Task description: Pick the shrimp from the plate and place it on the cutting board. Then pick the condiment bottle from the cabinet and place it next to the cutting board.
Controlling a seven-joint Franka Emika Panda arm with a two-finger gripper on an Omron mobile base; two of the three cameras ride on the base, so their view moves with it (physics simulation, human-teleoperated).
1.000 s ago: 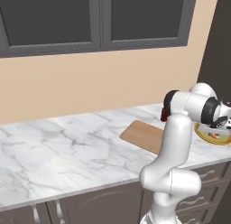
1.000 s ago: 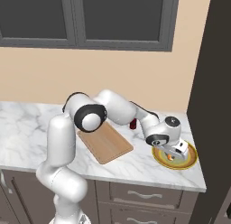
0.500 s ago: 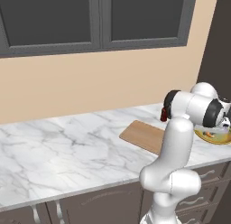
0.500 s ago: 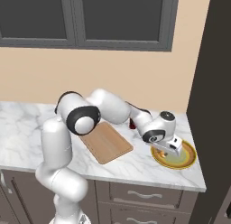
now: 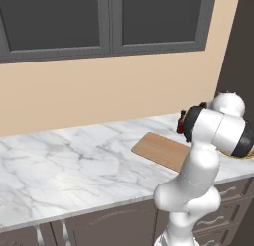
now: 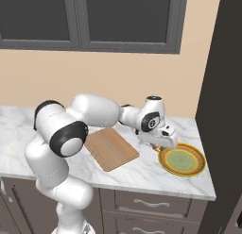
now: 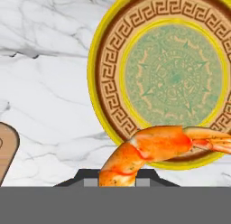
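Tool [image 7: 118, 182] holds shrimp [image 7: 153, 148] tight, above plate [image 7: 108, 65]. Carry it slow & level to cutting board [image 6: 111, 149], then lower.

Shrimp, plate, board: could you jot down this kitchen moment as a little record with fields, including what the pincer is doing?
shrimp: orange, curled, gripped in the pincer, lifted off the plate
plate: on the marble counter by the dark cabinet, nothing on it
board: flat on the counter, left of the plate, bare
pincer: shut on the shrimp, above the plate's left edge
bottle: dark, on the counter behind the arm
task stage: shrimp picked, not yet on the board
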